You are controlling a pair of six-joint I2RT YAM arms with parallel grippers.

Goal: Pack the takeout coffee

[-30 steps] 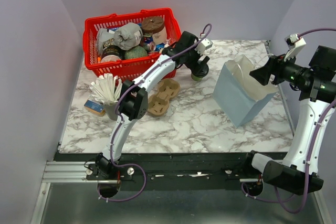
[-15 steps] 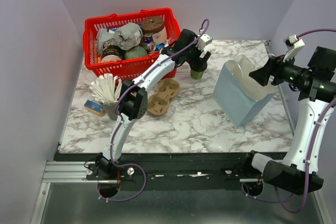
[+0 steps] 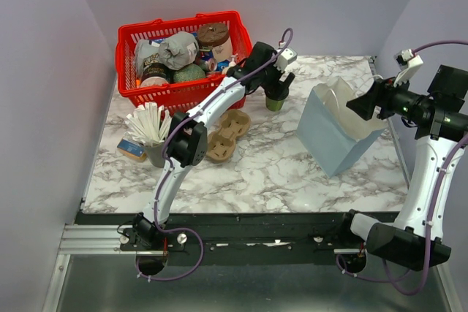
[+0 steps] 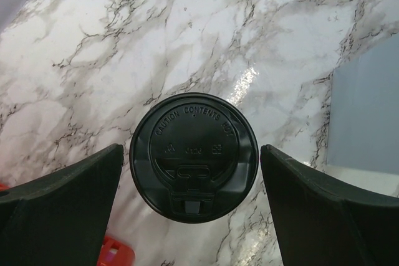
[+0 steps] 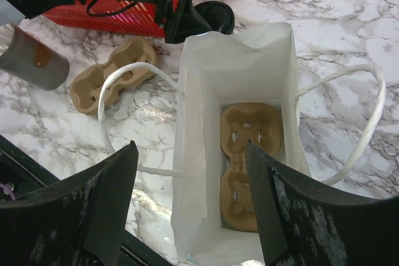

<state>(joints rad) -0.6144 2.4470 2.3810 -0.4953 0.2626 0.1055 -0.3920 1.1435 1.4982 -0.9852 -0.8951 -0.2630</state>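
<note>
Marble tabletop [image 3: 278,166], coffee [image 4: 194,154], seemingly lilac walls [image 3: 329,5]

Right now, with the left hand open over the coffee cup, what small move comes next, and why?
Probably lower the left hand slightly and close it on the green cup: its fingers stand open either side of the black lid, which sits centred between them with a gap on each side.

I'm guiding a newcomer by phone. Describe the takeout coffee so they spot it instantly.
On the marble table, find the red basket at the back left. Just off its right front corner stands the takeout coffee, a green cup inside the open left gripper. Its black lid sets it apart; the grey cup holds white stirrers.
</note>
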